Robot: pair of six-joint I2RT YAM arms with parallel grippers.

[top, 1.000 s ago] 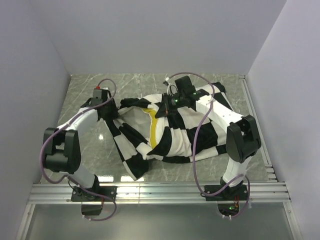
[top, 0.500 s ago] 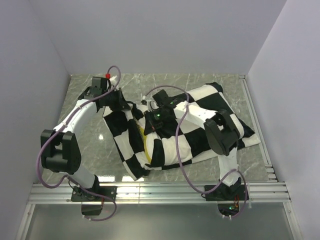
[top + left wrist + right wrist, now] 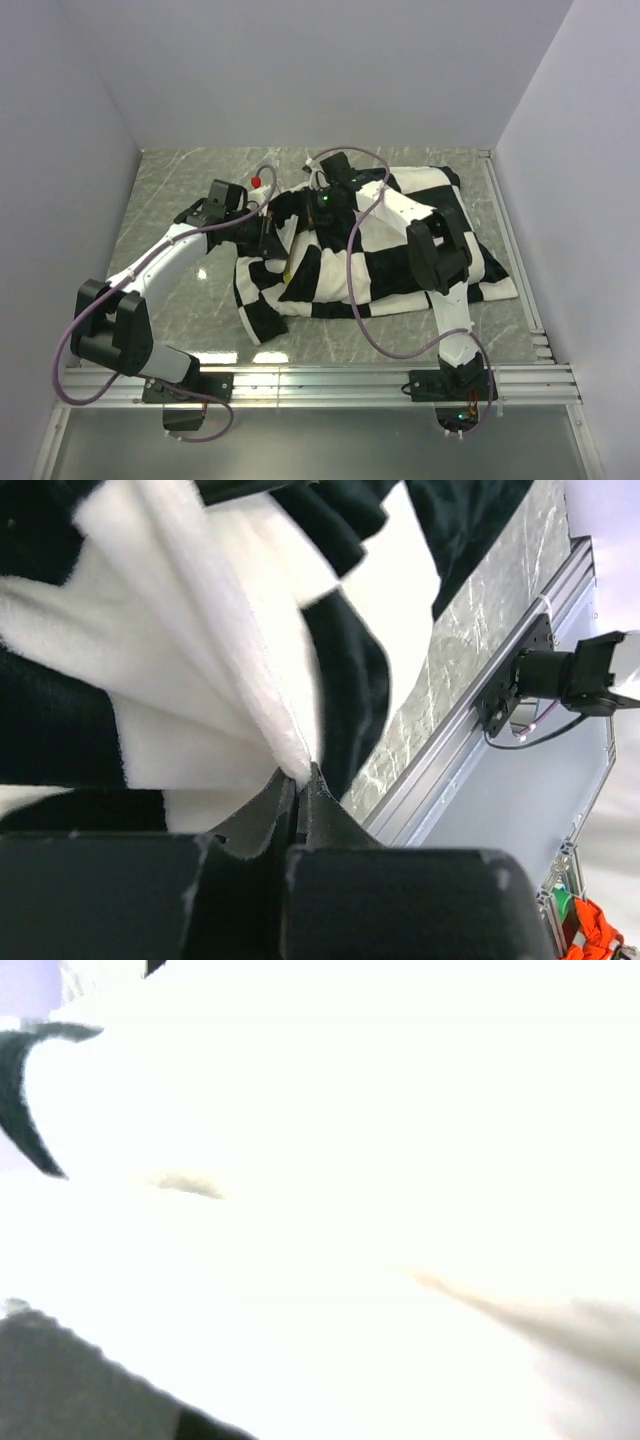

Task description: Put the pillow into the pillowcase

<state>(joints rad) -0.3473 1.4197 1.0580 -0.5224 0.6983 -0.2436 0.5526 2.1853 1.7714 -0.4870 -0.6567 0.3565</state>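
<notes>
Pale lavender walls (image 3: 300, 70) close in a grey-green marbled tabletop (image 3: 180, 190). Across its middle and right lies the plush fleece pillowcase (image 3: 440, 250) of big black-and-white checkerboard squares, plump and rumpled, its left end bunched in soft folds. Of the cushion pillow (image 3: 288, 270) only a thin yellow sliver shows at that end; the rest is hidden inside. The left gripper (image 3: 300, 780) is pinched tight on a fold of the fuzzy fabric. The right gripper (image 3: 325, 205) sits sunk in the pillowcase's far edge; its wrist view is washed-out white, so I cannot tell its opening
</notes>
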